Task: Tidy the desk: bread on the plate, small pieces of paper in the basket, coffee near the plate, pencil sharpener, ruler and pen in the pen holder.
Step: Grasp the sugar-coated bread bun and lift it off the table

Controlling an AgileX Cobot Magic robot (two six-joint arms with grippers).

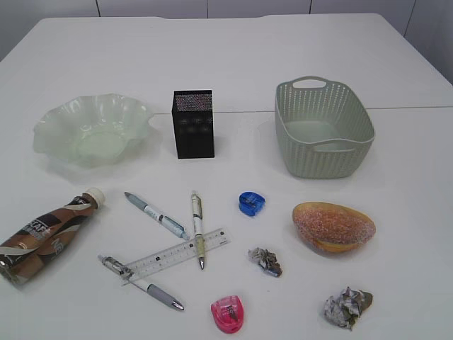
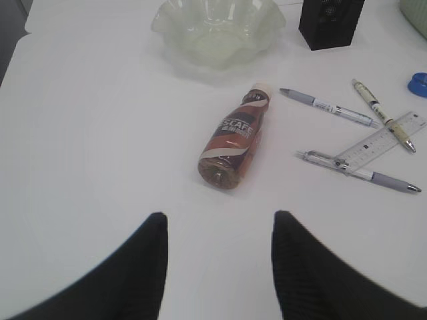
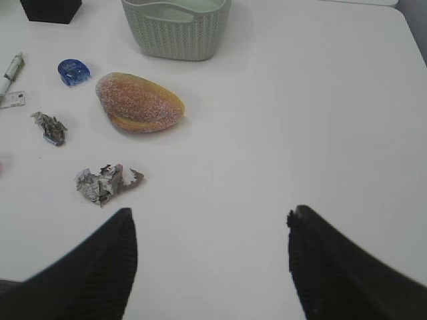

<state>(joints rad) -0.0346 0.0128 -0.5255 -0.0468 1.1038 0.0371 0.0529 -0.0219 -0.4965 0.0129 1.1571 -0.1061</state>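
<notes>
I am holding both tools apart and empty: the left tool [image 2: 217, 267] is hanging at six o'clock of the coffee [image 2: 233, 141], lying on the desk [image 1: 396, 64]; the right tool [image 3: 210, 267] is hanging at five o'clock of the bread [image 3: 140, 101], near the basket [image 3: 177, 27].

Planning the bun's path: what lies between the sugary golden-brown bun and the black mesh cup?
Only the blue pencil sharpener, seen in the exterior view.
</notes>
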